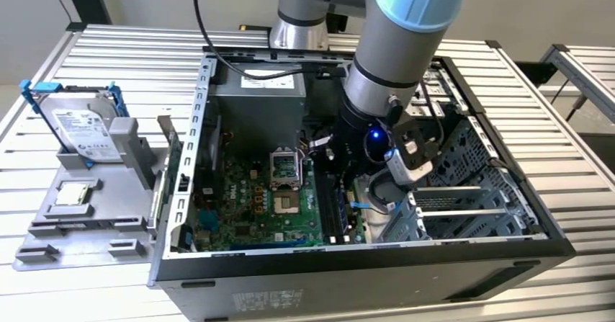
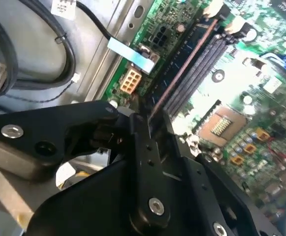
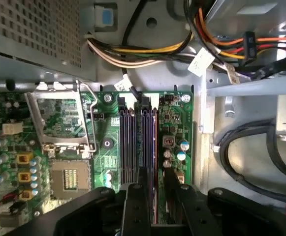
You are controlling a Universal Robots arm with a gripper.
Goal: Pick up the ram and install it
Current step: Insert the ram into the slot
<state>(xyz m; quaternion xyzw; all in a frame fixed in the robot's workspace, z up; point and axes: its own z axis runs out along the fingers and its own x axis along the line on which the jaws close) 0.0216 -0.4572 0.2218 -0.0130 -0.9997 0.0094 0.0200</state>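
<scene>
Your arm is built of thick silver-grey tube sections with pale blue caps at the joints. A black cable loops down beside it. Near the wrist you'll see a black section carrying a small blue light, with a grey and black block fixed to its side. In both wrist views your gripper is matte black, made of angular plates and rounded link arms, held together by silver screws and round fasteners, with black fingers.
</scene>
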